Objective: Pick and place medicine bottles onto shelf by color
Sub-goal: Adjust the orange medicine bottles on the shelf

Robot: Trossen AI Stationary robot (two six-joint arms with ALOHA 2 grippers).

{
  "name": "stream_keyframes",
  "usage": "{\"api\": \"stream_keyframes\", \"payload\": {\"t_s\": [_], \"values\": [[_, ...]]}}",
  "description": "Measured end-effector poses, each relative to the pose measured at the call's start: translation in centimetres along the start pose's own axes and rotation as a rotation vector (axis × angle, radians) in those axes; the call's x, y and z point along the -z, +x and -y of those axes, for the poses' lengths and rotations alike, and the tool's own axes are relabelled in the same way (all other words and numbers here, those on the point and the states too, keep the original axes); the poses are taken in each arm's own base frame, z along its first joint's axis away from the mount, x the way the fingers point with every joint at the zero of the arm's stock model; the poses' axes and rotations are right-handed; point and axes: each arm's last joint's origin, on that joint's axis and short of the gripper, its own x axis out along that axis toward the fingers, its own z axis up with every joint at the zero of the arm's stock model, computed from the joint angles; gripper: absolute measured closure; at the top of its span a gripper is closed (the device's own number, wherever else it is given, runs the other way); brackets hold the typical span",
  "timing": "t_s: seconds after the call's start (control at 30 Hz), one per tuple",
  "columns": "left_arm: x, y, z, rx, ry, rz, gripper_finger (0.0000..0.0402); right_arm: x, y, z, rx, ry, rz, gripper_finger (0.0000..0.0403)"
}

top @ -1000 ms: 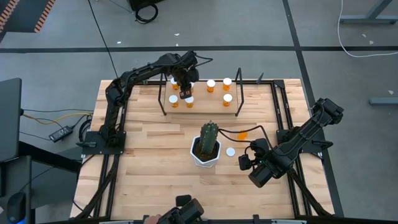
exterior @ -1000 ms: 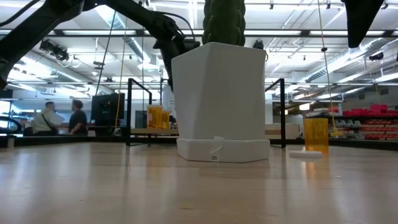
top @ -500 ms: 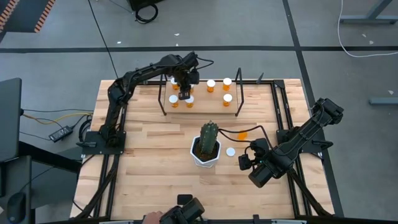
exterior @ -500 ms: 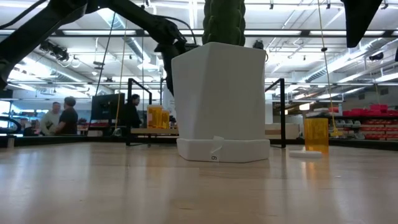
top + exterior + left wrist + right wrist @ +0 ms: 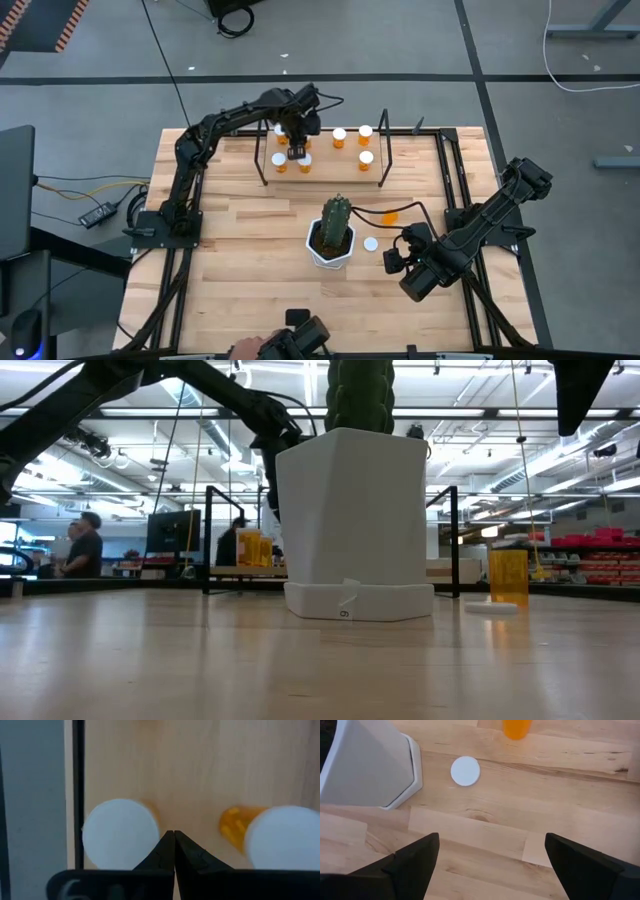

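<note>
The left hand (image 5: 297, 150), closed on nothing, hovers over the shelf (image 5: 322, 172) between two capped medicine bottles (image 5: 120, 834). The right hand (image 5: 490, 857), open, waits beside the cactus pot (image 5: 331, 241).

left arm stretched far across the table, left gripper (image 5: 297, 152) pointing down, fingers pressed together. right arm folded low at the table's near right, right gripper (image 5: 487, 857) spread wide.

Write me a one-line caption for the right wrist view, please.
Open right gripper hovers over the wooden table, facing a loose white cap, an uncapped orange bottle and the white pot.
</note>
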Motion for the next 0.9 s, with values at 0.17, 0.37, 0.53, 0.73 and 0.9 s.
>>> {"api": "stream_keyframes", "payload": {"t_s": [0.17,0.37,0.53,0.73,0.9], "values": [[-0.2,0.0,-0.2,-0.018,0.001,0.02,0.0399,0.0,0.0,0.0,0.0,0.0,0.0,0.0031],[-0.3,0.0,-0.3,-0.027,0.003,0.035,0.0398,0.0,0.0,0.0,0.0,0.0,0.0,0.0031],[-0.4,0.0,-0.3,-0.031,0.001,0.038,0.0399,0.0,0.0,0.0,0.0,0.0,0.0,0.0031],[-0.5,-0.4,-0.3,-0.054,-0.059,0.027,0.0395,0.0,0.0,0.0,0.001,0.001,0.0,0.0031],[-1.3,-2.9,-0.7,-0.085,-0.104,0.068,0.0399,0.0,0.0,0.0,0.002,-0.007,0.001,0.0031]]}}
